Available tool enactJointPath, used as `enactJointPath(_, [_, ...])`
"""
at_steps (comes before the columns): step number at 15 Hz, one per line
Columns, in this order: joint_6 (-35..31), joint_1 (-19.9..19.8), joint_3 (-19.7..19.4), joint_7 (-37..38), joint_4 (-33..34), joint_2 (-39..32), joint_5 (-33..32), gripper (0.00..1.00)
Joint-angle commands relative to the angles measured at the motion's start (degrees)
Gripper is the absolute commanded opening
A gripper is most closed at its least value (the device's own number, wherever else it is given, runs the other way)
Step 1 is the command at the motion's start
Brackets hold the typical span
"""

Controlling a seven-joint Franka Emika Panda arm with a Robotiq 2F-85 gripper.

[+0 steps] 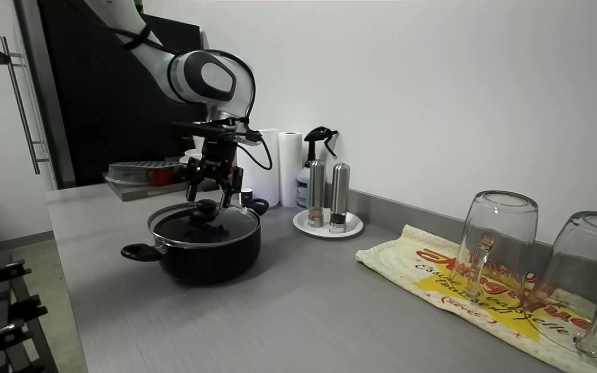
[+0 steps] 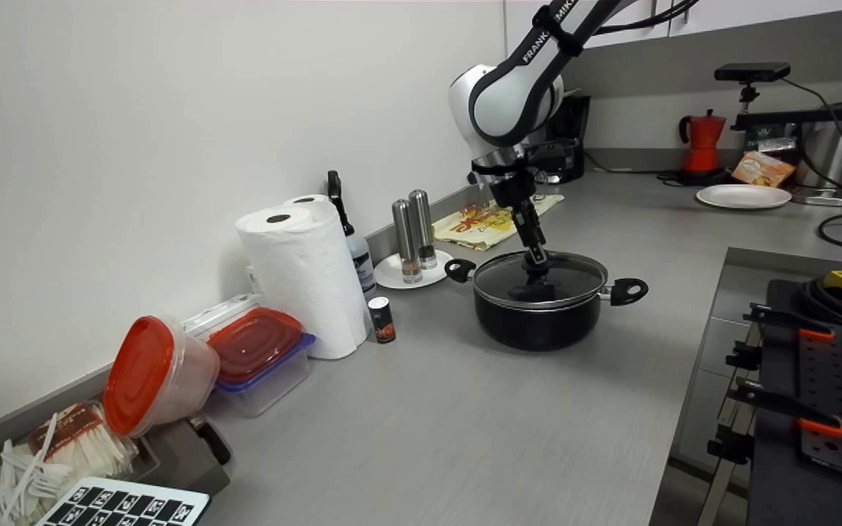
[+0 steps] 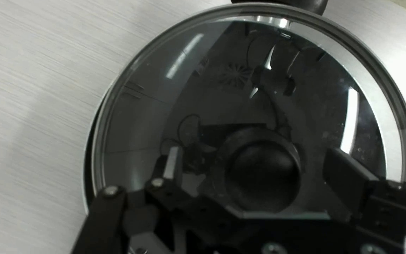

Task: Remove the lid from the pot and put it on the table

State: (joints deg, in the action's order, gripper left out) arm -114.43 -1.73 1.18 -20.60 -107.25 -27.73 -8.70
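Grey table (image 1: 298,316); end effector (image 1: 208,201) spread wide over lid (image 1: 228,224), near knob (image 3: 263,173).

In the wrist view, white strips of glare on the lid (image 3: 234,106), gripper (image 3: 255,162) blurry.

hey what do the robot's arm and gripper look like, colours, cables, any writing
The arm is white with dark grey trim and rounded joints. In an exterior view, white lettering on a dark strip reads "FRANK", then "MIK" past a black strap. Black cables run along it. The gripper is black, with two blocky fingers and round metal screws.
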Motion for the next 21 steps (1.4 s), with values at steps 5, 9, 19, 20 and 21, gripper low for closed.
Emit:
enactJointPath(5, [3.1,-0.3,0.5,-2.1,4.3,-2.1,-0.7,0.68])
enactJointPath(9, [4.0,-0.4,0.7,-2.7,5.0,-2.3,-0.5,0.36])
enactJointPath(19, [3.9,0.6,0.1,-0.8,2.5,3.4,-3.2,0.24])
enactJointPath(20, [3.9,1.0,0.0,-0.2,2.1,4.8,-4.3,0.24])
enactJointPath(21, [3.7,1.6,0.0,0.7,1.3,6.8,-5.9,0.24])
